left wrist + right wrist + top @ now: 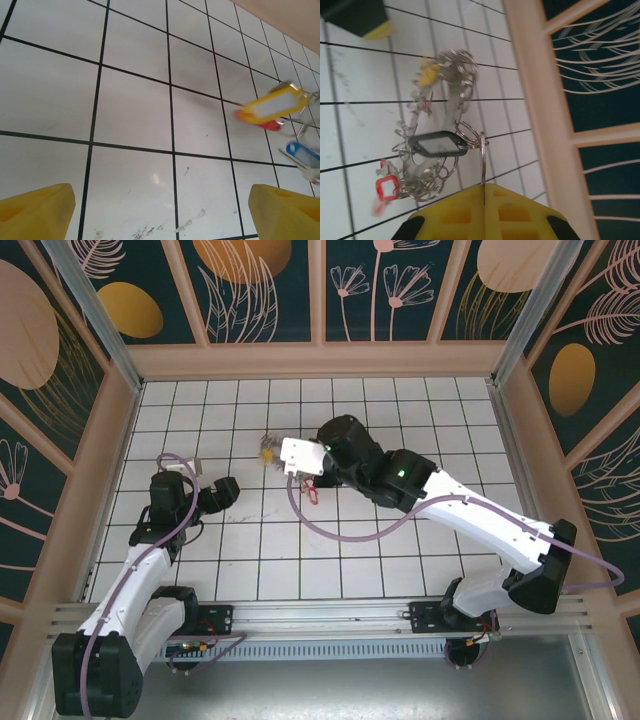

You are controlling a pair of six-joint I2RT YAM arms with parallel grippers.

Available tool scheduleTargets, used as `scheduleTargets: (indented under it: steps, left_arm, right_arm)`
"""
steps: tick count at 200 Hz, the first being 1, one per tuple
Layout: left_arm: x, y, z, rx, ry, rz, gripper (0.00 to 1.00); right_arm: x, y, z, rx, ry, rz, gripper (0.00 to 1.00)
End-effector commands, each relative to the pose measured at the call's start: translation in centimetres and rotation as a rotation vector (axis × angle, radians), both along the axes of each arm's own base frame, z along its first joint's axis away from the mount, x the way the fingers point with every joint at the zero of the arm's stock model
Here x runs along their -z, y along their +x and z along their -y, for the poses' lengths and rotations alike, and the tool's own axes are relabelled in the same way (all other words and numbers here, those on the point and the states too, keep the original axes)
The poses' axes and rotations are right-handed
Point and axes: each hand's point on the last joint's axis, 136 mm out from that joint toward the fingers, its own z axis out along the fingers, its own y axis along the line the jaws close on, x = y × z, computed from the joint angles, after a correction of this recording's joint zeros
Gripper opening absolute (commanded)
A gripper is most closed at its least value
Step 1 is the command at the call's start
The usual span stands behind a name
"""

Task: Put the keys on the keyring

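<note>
What worries me most is the thin hold. The right gripper point(484, 190) is clamped shut on the bare rim of a metal ring seen edge-on, which I take for the keyring point(483, 157). The bunch of keys point(427, 177) trails from it toward the upper left of the right wrist view, with a black tag point(437, 145) nearest, a red tag point(386, 187) lower left and a yellow tag point(427, 75) farthest. All of it is smeared, so I judge it to be swinging. A pinch on so narrow an edge could let the ring twist or slip out between the pads, with the weight of the bunch helping it go. The keys clear the bench point(350, 560) and do not drag on it. If they dragged, a tag could snag on a tile joint and tug the ring loose. The left gripper point(225, 488) stands wide open and empty. Closing on a moving bunch, it might catch a tag or a small split ring rather than the key it wants. In the overhead view the right arm stretches from the lower right up to the centre, its wrist bent down over the tiles. The left arm is folded at the left, its gripper low and aimed rightward. From its wrist view a blue tag point(300, 152) and the yellow and red ones sit at the right edge, well beyond its fingertips.
</note>
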Motion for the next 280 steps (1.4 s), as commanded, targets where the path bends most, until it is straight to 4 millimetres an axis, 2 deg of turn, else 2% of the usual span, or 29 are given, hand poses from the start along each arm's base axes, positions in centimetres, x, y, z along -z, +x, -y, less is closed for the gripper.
scheduleTargets:
  steps: [1, 35, 54, 86, 101, 117, 122, 136, 176, 192, 212, 224, 246, 255, 260, 266, 280]
  left_arm:
    - [-0.2, 0.2, -0.6, -0.026, 0.013, 0.014, 0.90]
    - [-0.1, 0.2, -1.0, -0.047, 0.026, 0.009, 0.93]
    - [0.1, 0.2, -1.4, -0.070, 0.039, 0.000, 0.98]
    - [0.2, 0.2, -1.5, -0.074, 0.046, -0.005, 0.99]
    - [0.2, 0.1, -1.4, -0.068, 0.042, -0.006, 0.99]
    - [0.1, 0.1, -1.3, -0.063, 0.034, 0.000, 0.98]
    - [0.1, 0.1, -1.2, -0.062, 0.030, 0.002, 0.99]
    - [0.0, 0.2, -1.0, -0.051, 0.024, 0.004, 0.98]
    - [-0.3, 0.2, -0.7, -0.031, 0.022, 0.019, 0.99]
    - [-1.4, 0.4, -1.5, -0.056, 0.064, 0.071, 0.98]
    - [-4.2, 0.5, -1.8, -0.063, 0.086, 0.191, 0.99]
    - [-6.3, 0.4, -1.0, -0.018, 0.075, 0.321, 0.99]
    - [-9.5, -0.2, -0.1, 0.067, 0.154, 0.578, 0.99]
    - [-9.6, 0.0, -0.9, 0.030, 0.200, 0.620, 0.99]
    - [-9.6, 0.2, -1.5, -0.008, 0.218, 0.624, 0.99]
    - [-9.4, 0.4, -2.2, -0.042, 0.241, 0.626, 0.99]
    - [-8.7, 1.0, -2.8, -0.057, 0.303, 0.622, 0.99]
  right_arm:
    - [-3.5, 1.3, 0.6, 0.033, 0.060, 0.080, 0.00]
    - [-3.1, 2.5, -0.1, 0.059, 0.084, 0.041, 0.00]
    - [-2.0, 2.7, -1.5, 0.047, 0.119, -0.015, 0.00]
    - [-0.3, 2.7, -4.3, 0.010, 0.216, -0.124, 0.00]
    - [0.2, 3.0, -4.1, 0.019, 0.244, -0.172, 0.00]
    - [0.1, 3.7, -3.0, 0.063, 0.278, -0.183, 0.00]
    - [0.0, 4.0, -2.5, 0.082, 0.293, -0.179, 0.03]
    - [-0.7, 4.8, -0.9, 0.149, 0.363, -0.158, 0.24]
    - [-3.7, 5.6, 4.5, 0.285, 0.633, -0.142, 0.56]
    - [-5.3, 5.2, 7.4, 0.323, 0.745, -0.078, 0.70]
    - [-6.5, 4.7, 11.3, 0.387, 0.877, -0.008, 0.98]
    - [-6.6, 4.4, 13.8, 0.433, 0.940, 0.039, 0.99]
    - [-4.8, 4.0, 19.0, 0.564, 1.042, 0.113, 0.99]
    - [-3.8, 3.9, 21.0, 0.616, 1.078, 0.125, 0.99]
    - [-3.0, 3.7, 21.5, 0.627, 1.093, 0.119, 0.99]
    - [-2.2, 3.8, 23.3, 0.678, 1.108, 0.139, 0.99]
    - [0.0, 3.4, 25.9, 0.741, 1.120, 0.180, 0.99]
